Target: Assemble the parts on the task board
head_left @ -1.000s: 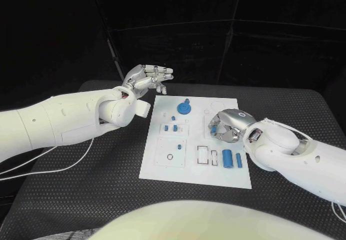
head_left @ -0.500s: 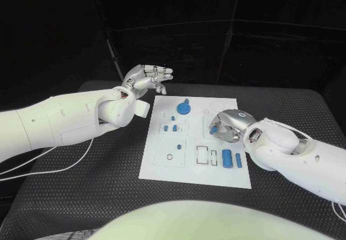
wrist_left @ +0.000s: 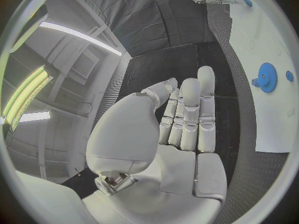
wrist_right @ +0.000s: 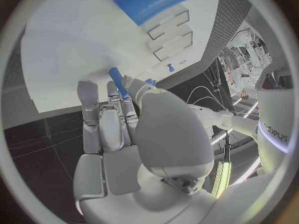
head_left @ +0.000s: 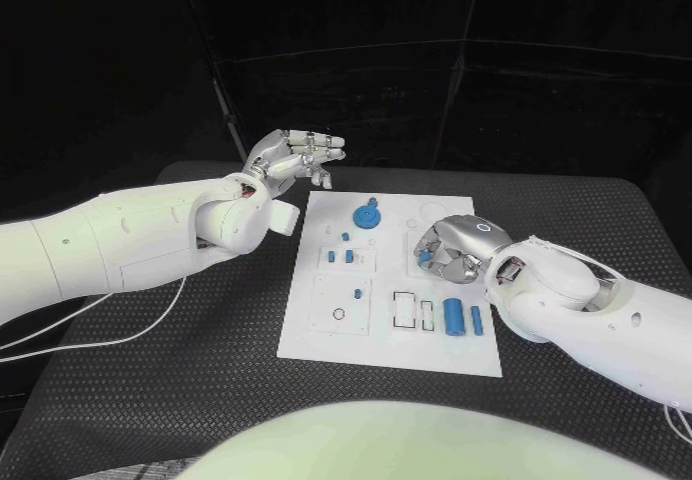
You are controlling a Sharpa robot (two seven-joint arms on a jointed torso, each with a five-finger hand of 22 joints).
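Little has changed over the last second: your right hand (head_left: 450, 250) still pinches a small blue peg (wrist_right: 117, 81) above the task board's (head_left: 325, 335) right edge, not yet seated. Your left hand (head_left: 296, 155) stays raised, fingers apart, beyond the board's far left corner.

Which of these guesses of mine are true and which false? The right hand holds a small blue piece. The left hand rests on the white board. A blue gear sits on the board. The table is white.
1. True: the right hand pinches a small blue peg over the task board.
2. False: the left hand is raised beyond the board's far left corner, holding nothing.
3. True: the blue gear sits near the board's far edge.
4. False: the table is black; the board is white.
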